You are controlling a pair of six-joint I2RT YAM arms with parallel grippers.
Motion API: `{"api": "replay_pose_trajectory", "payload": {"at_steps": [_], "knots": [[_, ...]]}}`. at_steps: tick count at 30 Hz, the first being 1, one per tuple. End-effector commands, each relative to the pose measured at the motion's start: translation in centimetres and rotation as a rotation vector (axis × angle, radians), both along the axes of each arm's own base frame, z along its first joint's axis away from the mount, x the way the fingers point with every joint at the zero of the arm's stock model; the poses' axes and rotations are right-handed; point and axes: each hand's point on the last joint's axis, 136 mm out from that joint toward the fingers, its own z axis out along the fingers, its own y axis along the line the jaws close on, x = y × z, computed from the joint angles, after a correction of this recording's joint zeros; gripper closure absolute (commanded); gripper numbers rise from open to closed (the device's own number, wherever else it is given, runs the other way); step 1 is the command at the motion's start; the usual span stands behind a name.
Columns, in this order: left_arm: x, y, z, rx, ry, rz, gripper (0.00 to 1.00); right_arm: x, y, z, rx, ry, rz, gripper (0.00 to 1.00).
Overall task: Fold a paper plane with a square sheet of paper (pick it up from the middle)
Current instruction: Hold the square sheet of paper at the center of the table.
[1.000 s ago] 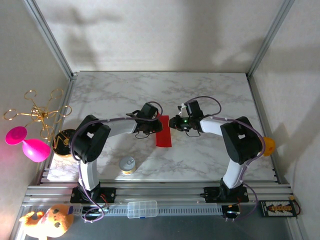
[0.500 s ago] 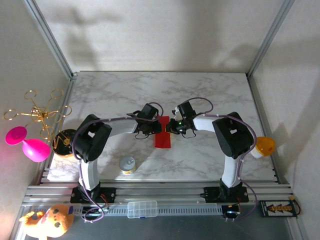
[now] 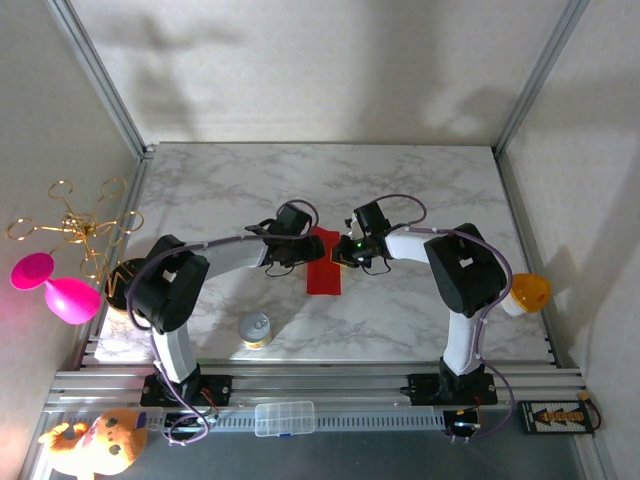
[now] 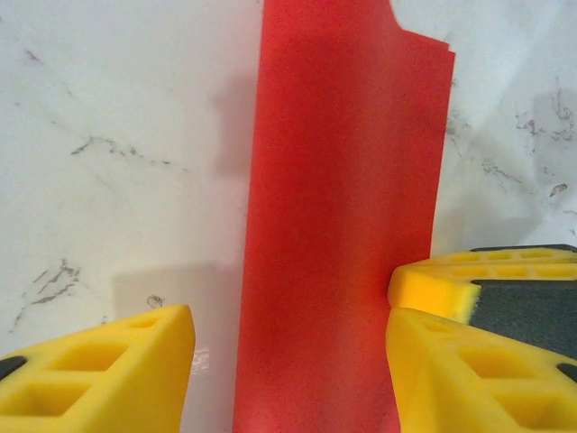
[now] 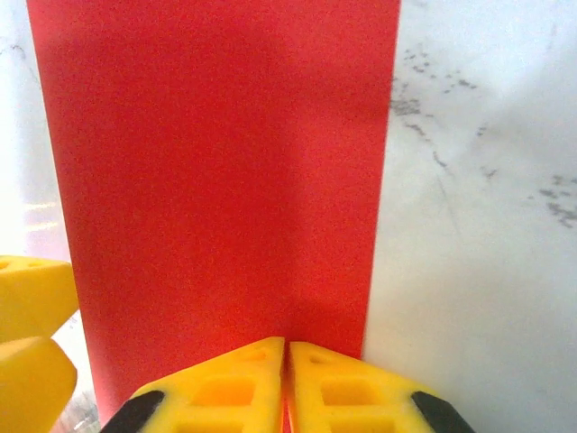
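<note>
Folded bright red square sheet of paper [image 3: 325, 272] lying flat mid-counter [image 3: 420, 180], left end effector [image 4: 288, 361] now spread apart astride it — nearly closed a moment before — right end effector [image 5: 287, 379] pinched together on its edge.

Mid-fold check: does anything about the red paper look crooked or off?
Yes: the square sheet of paper, folded into a narrow strip on the table, has misaligned layers. In the left wrist view its far end is stepped at the right corner, so the edges don't line up. No tears visible.
</note>
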Motion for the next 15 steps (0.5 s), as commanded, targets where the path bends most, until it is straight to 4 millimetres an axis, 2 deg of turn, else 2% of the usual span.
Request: {"api": "replay_pose_trajectory", "payload": {"at_steps": [1,6,9,11,15], "knots": [[-0.5,0.2,-0.9,0.05,0.029,-0.002,0.42,-1.0,-1.9,-3.4,-0.117,0.075,-0.053,0.85],[-0.7,0.5,-2.3,0.126,0.05,-0.006,0.45,-0.8,-1.6,-3.0,-0.1,0.072,-0.058,0.81],[-0.6,0.6,-2.7,0.136,0.051,0.0,0.51,-0.5,-1.0,-2.0,-0.065,0.059,-0.055,0.78],[-0.6,0.9,-3.4,0.156,0.062,0.01,0.58,0.1,-0.6,-0.5,-0.027,0.02,-0.061,0.73],[-0.8,1.8,-4.4,0.199,0.077,0.034,0.64,2.3,-1.0,3.6,0.031,-0.089,-0.117,0.66]]}}
